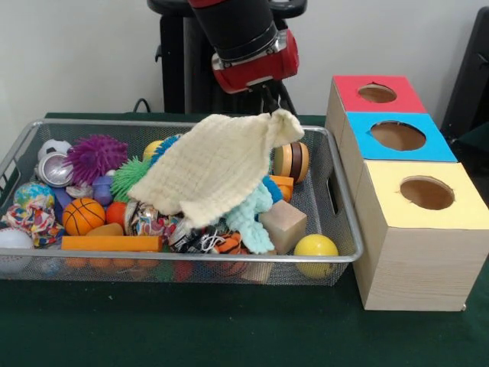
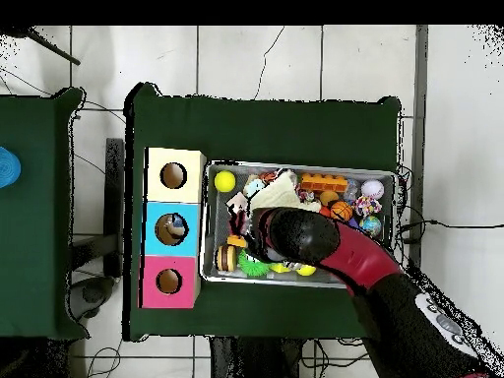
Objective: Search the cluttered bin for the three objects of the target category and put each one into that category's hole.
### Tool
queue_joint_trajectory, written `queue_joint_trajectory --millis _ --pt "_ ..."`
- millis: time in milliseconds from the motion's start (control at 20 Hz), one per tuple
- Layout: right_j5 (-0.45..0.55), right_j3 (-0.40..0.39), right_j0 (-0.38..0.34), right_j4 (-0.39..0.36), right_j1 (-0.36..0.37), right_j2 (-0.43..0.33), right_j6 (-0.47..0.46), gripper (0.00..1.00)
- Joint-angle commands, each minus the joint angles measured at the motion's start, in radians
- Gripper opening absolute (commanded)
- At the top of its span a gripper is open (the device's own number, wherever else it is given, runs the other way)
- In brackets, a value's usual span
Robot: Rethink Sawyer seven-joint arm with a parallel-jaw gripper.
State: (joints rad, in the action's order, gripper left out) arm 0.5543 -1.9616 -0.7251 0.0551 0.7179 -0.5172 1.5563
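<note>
A wire mesh bin [image 1: 341, 223] holds a heap of toys. A cream cloth [image 1: 214, 164] hangs spread over the middle of the heap, one corner drawn up to my gripper [image 1: 273, 109]. The gripper is shut on that corner, above the bin's back right part. Below the cloth show a teal plush piece [image 1: 249, 219], a wooden cube [image 1: 283, 225], a striped wooden ball [image 1: 293, 160] and a yellow ball [image 1: 315, 248]. In the overhead view my arm [image 2: 307, 236] covers the gripper and much of the bin [image 2: 211, 221]; part of the cloth [image 2: 280, 193] shows.
Right of the bin stand three boxes with round holes on top: red [image 1: 348, 88], blue [image 1: 363, 141], yellow [image 1: 382, 180]. The bin's left part holds a purple spiky ball [image 1: 95, 157], a green spiky ball [image 1: 130, 177], a small basketball [image 1: 82, 215] and an orange block [image 1: 111, 243].
</note>
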Motion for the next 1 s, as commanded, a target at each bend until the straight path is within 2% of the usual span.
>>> queue_joint_trajectory --millis 50,400,900,1000 --pt "0.102 -0.056 0.035 0.091 0.055 -0.020 0.183 0.00" --pt "0.134 -0.093 0.061 0.148 0.128 -0.012 0.192 0.00" --pt "0.150 -0.092 0.090 0.186 0.145 0.015 0.174 0.00" --pt "0.154 -0.109 0.094 0.203 0.170 0.011 0.181 0.00"
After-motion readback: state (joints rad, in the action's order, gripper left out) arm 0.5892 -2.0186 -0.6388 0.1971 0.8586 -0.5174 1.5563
